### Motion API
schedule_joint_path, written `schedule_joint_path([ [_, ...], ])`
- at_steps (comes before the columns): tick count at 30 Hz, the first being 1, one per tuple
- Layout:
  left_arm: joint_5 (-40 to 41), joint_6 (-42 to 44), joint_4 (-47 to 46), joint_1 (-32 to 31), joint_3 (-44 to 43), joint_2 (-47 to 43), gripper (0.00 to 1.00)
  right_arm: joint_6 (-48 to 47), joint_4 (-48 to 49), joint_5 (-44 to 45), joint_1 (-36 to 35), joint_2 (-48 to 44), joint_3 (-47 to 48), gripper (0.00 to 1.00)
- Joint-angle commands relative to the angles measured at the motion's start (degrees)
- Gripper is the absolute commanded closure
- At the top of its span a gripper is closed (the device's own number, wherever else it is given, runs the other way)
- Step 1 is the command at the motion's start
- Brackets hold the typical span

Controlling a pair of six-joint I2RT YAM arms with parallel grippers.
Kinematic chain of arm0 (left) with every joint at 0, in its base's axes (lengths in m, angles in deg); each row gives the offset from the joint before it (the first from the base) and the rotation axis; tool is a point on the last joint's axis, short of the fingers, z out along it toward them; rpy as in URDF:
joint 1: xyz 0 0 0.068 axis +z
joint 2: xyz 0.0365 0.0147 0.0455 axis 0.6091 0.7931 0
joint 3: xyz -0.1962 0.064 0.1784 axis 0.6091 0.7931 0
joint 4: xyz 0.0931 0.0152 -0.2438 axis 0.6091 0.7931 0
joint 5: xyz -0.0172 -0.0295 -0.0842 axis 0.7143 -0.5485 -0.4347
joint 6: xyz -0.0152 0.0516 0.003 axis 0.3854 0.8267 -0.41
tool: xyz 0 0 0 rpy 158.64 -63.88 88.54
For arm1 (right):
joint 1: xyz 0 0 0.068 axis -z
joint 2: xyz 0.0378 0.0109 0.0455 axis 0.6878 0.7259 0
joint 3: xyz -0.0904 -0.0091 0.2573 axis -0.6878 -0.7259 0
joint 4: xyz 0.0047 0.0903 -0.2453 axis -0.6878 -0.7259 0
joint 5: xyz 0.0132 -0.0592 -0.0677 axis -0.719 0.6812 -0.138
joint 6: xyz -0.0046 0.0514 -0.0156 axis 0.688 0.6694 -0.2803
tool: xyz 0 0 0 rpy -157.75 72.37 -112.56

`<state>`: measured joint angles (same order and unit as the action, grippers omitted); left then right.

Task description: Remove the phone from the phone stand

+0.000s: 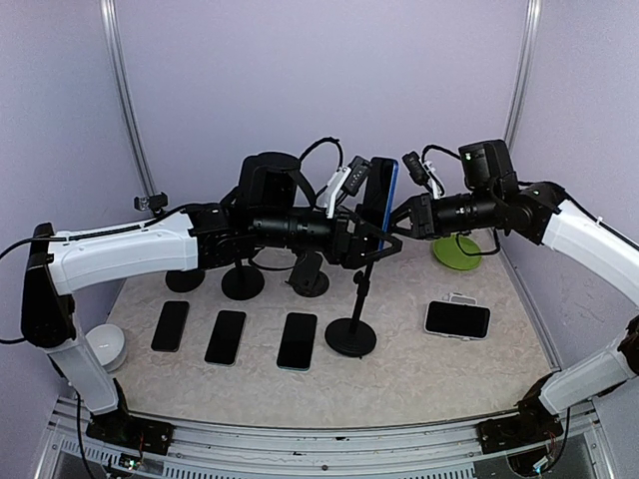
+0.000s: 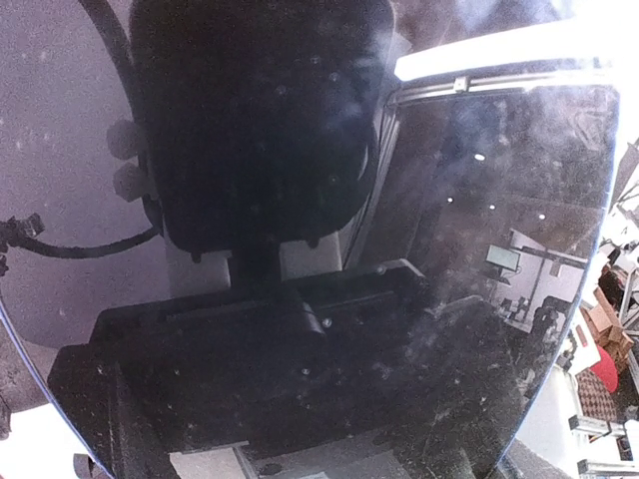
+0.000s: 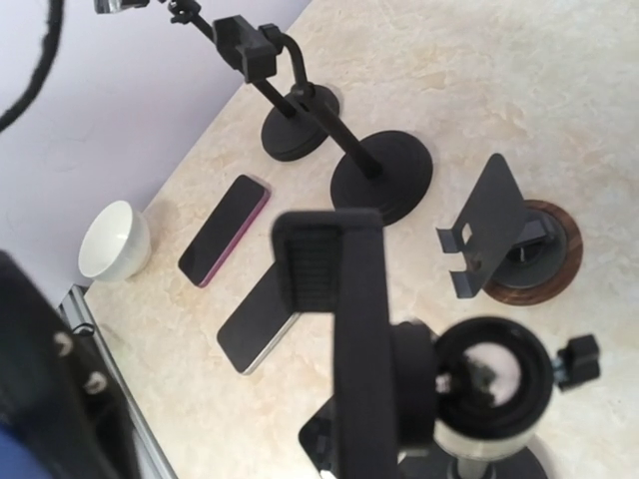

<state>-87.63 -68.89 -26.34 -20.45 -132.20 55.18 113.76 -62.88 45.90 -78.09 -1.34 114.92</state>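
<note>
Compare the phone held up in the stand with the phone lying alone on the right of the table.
The raised phone stands upright in the stand, off the table; the lone phone lies flat on it. The raised phone shows a blue edge to the top camera; the lone phone shows its dark screen. Both are slim rectangles.

A row of three phones (image 1: 226, 336) lies front-left on the desk (image 1: 399, 384), with a bowl (image 1: 104, 344) at the left edge. Three stands (image 1: 243, 282) sit behind the row. A tall stand (image 1: 350, 336) at mid-desk carries a raised phone (image 1: 379, 195). A lone phone (image 1: 457, 319) lies to its right, and a plate (image 1: 457, 250) sits in the far right corner.
</note>
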Motion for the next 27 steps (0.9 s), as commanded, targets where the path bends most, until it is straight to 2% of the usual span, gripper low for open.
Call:
schedule_joint_path([
  [1,-0.37,-0.44,-5.12,-0.13,0.84,-3.21,0.77,-0.63,-0.02,2.52,0.53,0.50,3.36,1.00],
  [6,6.18,0.67,-4.59,1.17,3.09,-6.73,0.77,-1.25,0.29,3.70,0.53,1.19,5.99,1.00],
  [12,17.78,1.21,-2.45,3.07,6.01,-11.18,0.78,-3.52,1.26,5.86,0.53,2.48,9.50,1.00],
  [27,30.91,-3.32,1.69,3.57,10.26,-15.83,0.84,-10.48,1.66,14.41,0.53,10.43,19.69,1.00],
])
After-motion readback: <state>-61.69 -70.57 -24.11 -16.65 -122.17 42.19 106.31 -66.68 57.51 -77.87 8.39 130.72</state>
